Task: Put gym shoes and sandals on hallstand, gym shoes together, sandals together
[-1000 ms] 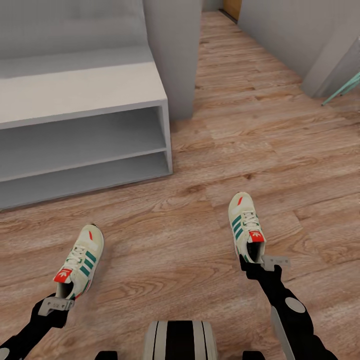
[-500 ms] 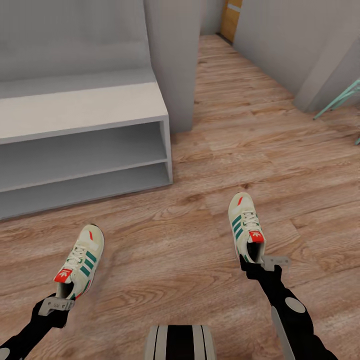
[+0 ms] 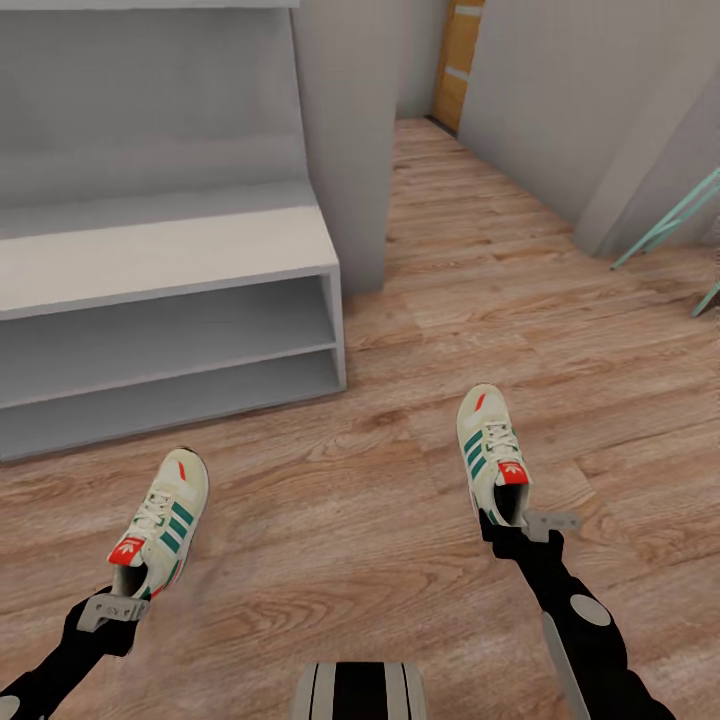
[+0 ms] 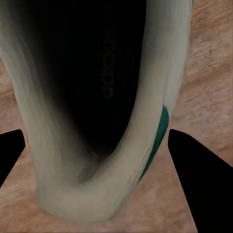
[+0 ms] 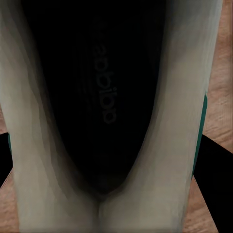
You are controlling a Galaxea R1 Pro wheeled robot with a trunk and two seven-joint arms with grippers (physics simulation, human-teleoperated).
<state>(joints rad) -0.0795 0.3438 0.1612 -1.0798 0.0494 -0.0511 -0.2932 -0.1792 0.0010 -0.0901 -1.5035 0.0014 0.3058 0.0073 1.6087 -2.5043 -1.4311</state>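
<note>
Left end effector (image 3: pixel 118 598): closed on the heel of the left gym shoe (image 3: pixel 160 521), which extends forward from it, toe away, above the corridor floor (image 3: pixel 340 500). Red tongue label with a white trefoil mark; three green side stripes; red dash on the toe. In the left wrist view the dark insole of this shoe (image 4: pixel 97 97) carries a faint wordmark reading "adidas", with a black finger (image 4: pixel 201 184) on either side of the heel.

Hallstand (image 3: pixel 170 300): ahead of the left end effector, well apart; flat top and two shelves bare.

Right end effector (image 3: pixel 520 525): closed on the heel of the right gym shoe (image 3: pixel 490 450), toe pointing forward. Same red trefoil tongue label, green stripes, red toe dash. Right wrist view: the same "adidas" wordmark on the insole (image 5: pixel 107 97).

Orange-brown door (image 3: pixel 458 60): far ahead of the right end effector, at the corridor's end.

Change from earlier: both shoes and end effectors sit as before in the head view; the view has tilted up, showing more wall and door.
</note>
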